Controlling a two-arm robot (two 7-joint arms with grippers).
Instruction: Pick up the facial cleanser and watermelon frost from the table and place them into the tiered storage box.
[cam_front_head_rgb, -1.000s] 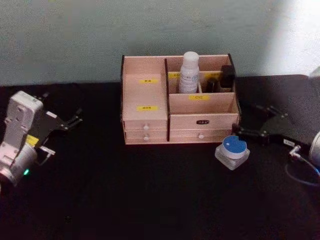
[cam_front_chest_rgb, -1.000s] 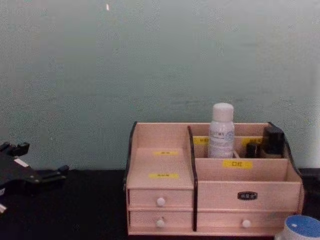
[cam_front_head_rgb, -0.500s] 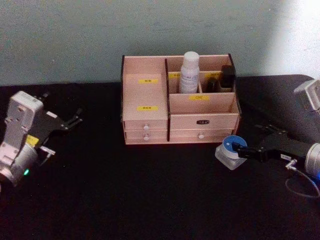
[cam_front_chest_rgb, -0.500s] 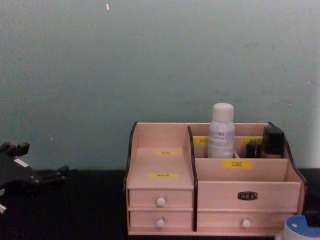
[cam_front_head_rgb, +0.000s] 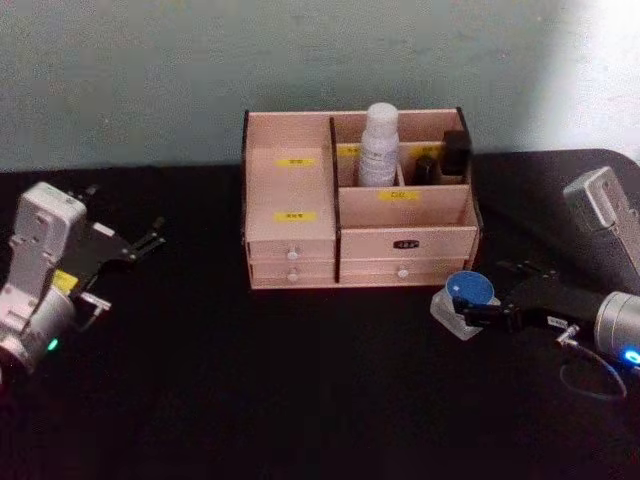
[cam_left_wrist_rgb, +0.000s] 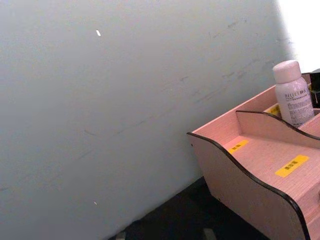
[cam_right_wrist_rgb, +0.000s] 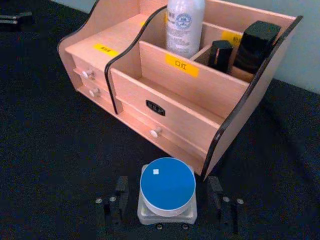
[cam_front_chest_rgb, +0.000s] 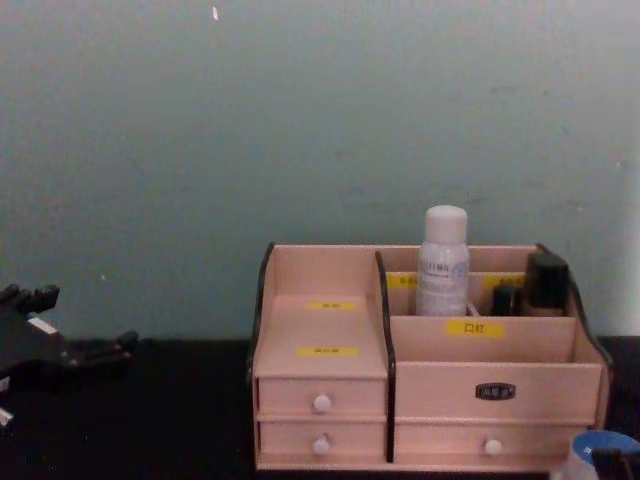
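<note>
A clear square jar with a round blue lid (cam_front_head_rgb: 467, 291) (cam_right_wrist_rgb: 167, 187) stands on the black table just off the front right corner of the tiered storage box (cam_front_head_rgb: 290, 240) (cam_right_wrist_rgb: 190, 100) (cam_front_chest_rgb: 320, 380). I cannot tell which of the two named products it is. My right gripper (cam_front_head_rgb: 478, 314) (cam_right_wrist_rgb: 167, 186) is open and low at the table, one finger on each side of the jar with small gaps. A white bottle (cam_front_head_rgb: 379, 145) (cam_right_wrist_rgb: 184, 25) (cam_front_chest_rgb: 443, 265) stands upright in the box's back middle compartment. My left gripper (cam_front_head_rgb: 140, 243) rests open at the far left.
Two black items (cam_front_head_rgb: 450, 157) (cam_right_wrist_rgb: 252, 42) sit in the box's back right compartment. The box's front right compartment and left stepped tiers hold nothing. A blue cable loop (cam_front_head_rgb: 590, 378) hangs by my right wrist. A pale wall runs close behind the box.
My right gripper has swung from beside the box's right end down and toward the jar, and its fingers now straddle it. Jar, box and left arm have stayed put.
</note>
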